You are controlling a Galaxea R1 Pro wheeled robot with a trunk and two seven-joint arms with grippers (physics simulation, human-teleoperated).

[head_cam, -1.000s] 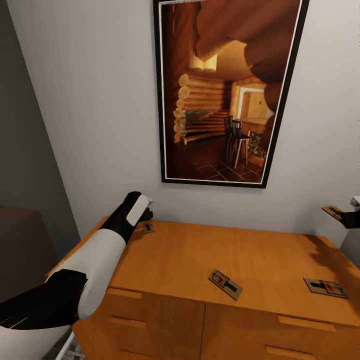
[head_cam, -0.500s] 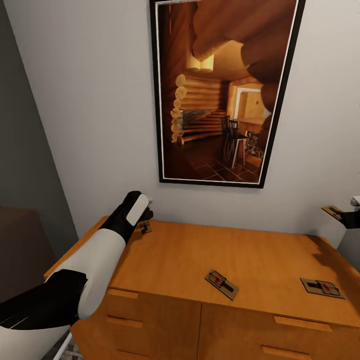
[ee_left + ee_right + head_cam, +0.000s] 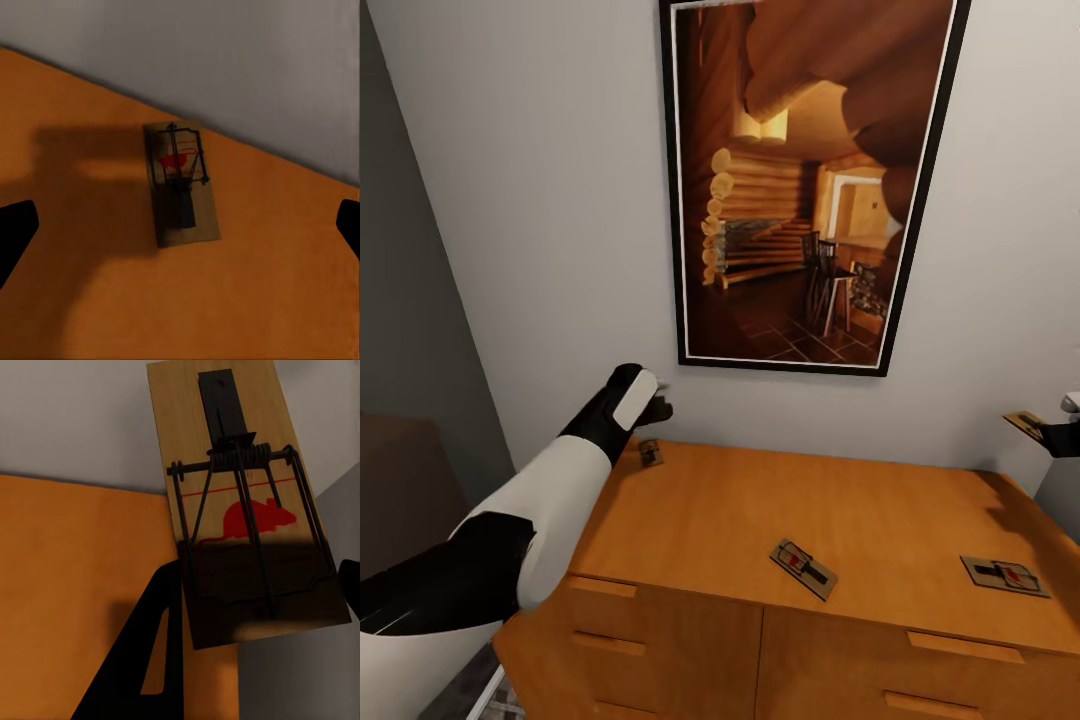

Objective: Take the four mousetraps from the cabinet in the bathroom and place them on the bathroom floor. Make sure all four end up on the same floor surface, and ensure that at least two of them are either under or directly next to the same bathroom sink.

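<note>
Left gripper point(image 3: 656, 408) at mid-left, spread wide and empty above a trap point(image 3: 650, 453) on the cabinet point(image 3: 710, 510), apparently for a pick; two more traps point(image 3: 804, 568) lower centre and right; right gripper point(image 3: 1050, 433) at right edge, clamping a fourth trap point(image 3: 247, 502) for carrying

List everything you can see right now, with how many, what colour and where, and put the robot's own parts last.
mousetraps: four, tan wood with dark wire and a red mark; one at the cabinet top's back left corner, one near the front middle, one near the front right, one held in the air at the right edge
cabinet: one, orange-brown wood with bar handles, against the wall
framed picture: one, black frame, log-cabin interior, on the wall above the cabinet
wall: pale grey, behind the cabinet
left gripper: black, open, above the back left mousetrap
right gripper: black, shut on the raised mousetrap
</note>
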